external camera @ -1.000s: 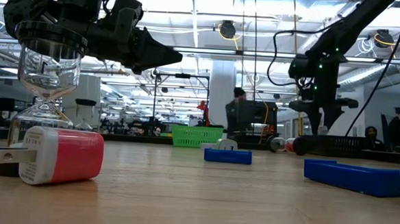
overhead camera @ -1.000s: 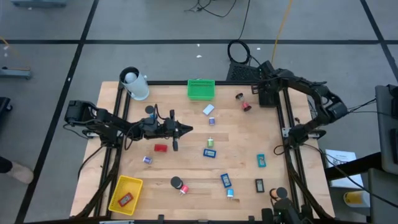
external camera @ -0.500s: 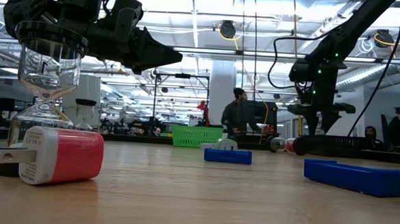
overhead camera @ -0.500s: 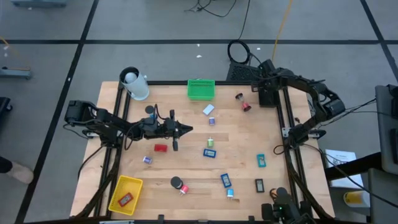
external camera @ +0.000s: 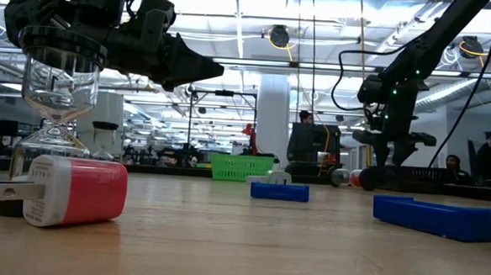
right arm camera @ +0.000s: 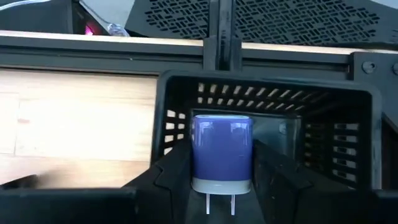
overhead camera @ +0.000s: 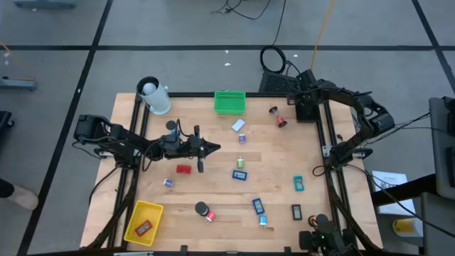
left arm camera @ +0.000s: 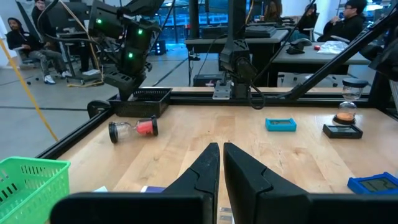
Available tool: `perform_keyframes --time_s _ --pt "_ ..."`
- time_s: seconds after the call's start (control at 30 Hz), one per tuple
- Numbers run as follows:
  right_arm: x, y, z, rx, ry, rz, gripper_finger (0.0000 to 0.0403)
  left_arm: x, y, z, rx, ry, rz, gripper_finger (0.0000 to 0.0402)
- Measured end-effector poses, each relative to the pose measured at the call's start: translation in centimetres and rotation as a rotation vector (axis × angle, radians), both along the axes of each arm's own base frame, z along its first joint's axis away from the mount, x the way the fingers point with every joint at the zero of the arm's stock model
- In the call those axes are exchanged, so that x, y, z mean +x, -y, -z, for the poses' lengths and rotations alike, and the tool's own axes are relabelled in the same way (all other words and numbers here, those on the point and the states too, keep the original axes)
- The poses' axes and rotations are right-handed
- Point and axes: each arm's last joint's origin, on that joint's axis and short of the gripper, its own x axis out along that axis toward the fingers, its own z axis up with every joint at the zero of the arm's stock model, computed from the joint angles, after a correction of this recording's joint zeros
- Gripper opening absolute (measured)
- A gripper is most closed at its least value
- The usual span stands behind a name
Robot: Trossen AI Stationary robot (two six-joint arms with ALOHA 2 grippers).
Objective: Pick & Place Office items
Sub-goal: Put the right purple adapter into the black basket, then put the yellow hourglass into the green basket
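A blue plug adapter point(right arm camera: 221, 152) sits gripped between the fingers of the right hand point(right arm camera: 221, 171), poised over the black basket point(right arm camera: 357, 112) at the counter's far right corner. Left hand point(left arm camera: 219, 163) hangs clenched, empty, mid-counter. One item lies in the yellow basket point(overhead camera: 135, 224); most pieces, among them a red-and-white charger point(external camera: 74, 192), remain scattered unplaced.

right arm point(external camera: 400, 87): sits slightly lower in the low view than a second ago; high view shows almost no shift
right gripper point(right arm camera: 221, 180): now hangs above the black mesh basket point(right arm camera: 348, 124), gripping a blue charger plug point(right arm camera: 221, 154)
person in background point(external camera: 306, 141): stands further right behind the table than before
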Motion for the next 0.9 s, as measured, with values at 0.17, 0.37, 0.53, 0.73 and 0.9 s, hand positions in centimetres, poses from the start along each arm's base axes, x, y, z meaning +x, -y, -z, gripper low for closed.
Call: perform_keyframes --time_s 0.17,0.37,0.53,0.73,0.9 --pt "0.1 0.2 0.8 0.027 -0.013 0.001 0.0130 0.0 0.0 0.0 0.000 0.000 0.000 0.0031" --pt "0.3 0.6 2.1 0.053 -0.026 0.000 0.0136 0.0 0.0 0.0 0.000 0.000 0.000 0.0031" --pt "0.3 0.6 1.9 0.044 -0.022 0.000 0.0172 0.0 0.0 0.0 0.000 0.000 0.001 0.0031" --pt "0.2 0.4 1.3 0.029 -0.021 0.002 0.0208 0.0 0.0 0.0 0.000 0.000 0.000 0.0031" --pt "0.0 0.1 0.2 -0.003 -0.020 0.004 0.0225 0.0 0.0 0.0 0.000 0.000 0.000 0.0031"
